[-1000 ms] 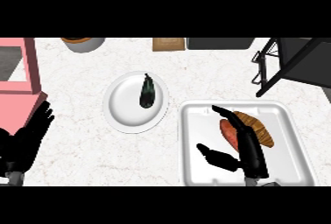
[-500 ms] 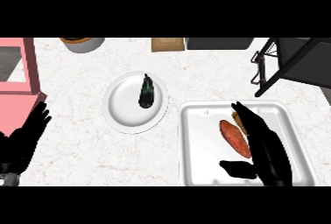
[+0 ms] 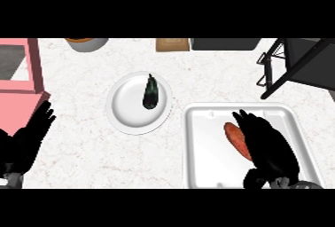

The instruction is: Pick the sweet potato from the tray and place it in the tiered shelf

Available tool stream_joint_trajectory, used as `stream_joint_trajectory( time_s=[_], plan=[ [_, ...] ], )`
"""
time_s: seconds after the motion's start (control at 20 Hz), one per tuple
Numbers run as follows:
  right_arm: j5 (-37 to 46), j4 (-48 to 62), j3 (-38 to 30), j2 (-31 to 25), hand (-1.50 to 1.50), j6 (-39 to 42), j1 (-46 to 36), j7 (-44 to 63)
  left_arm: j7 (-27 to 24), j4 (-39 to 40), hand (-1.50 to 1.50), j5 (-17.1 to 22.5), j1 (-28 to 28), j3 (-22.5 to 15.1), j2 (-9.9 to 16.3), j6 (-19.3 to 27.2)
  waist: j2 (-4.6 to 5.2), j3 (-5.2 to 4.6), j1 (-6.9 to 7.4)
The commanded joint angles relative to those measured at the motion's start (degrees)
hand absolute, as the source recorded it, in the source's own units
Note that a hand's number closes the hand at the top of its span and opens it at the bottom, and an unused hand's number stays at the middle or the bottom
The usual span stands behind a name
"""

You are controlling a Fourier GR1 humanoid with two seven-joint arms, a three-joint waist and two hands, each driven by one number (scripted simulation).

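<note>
The sweet potato (image 3: pixel 234 139) is an orange-red, elongated root with a tapered end pointing toward 11 o'clock. It lies in the white tray (image 3: pixel 203 146), left of the tray's middle. The right hand (image 3: pixel 270 148) lies over it from the 5 o'clock side, covering its right flank and lower end; only the left edge and upper tip show. The fingers (image 3: pixel 247 122) stretch straight toward 11 o'clock, apart, not curled round the root. The shelf (image 3: pixel 297 62), a dark frame, stands at 1 o'clock from the tray. A white plate (image 3: pixel 127 115) with a dark eggplant (image 3: pixel 150 92) sits at 9 o'clock of the tray. The left hand (image 3: pixel 26 142) rests open at the lower left edge.
</note>
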Motion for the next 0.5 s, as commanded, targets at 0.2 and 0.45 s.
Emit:
stream_joint_trajectory(
  time_s=[0.2, 0.45],
  plan=[
    [3.02, 3.14, 1.33, 5.06, -1.50, 11.93, -5.03, 5.16, 0.65, -0.20, 0.00, -0.74, 1.26, 3.99, 0.27, -3.44, 0.02, 0.12, -0.04],
    [7.09, 13.17, -1.82, 8.52, -1.50, 9.03, -7.13, -1.36, 2.33, -0.19, 0.00, -4.41, -0.12, 4.66, -3.60, -1.90, 0.08, 0.14, -0.08]
  ],
)
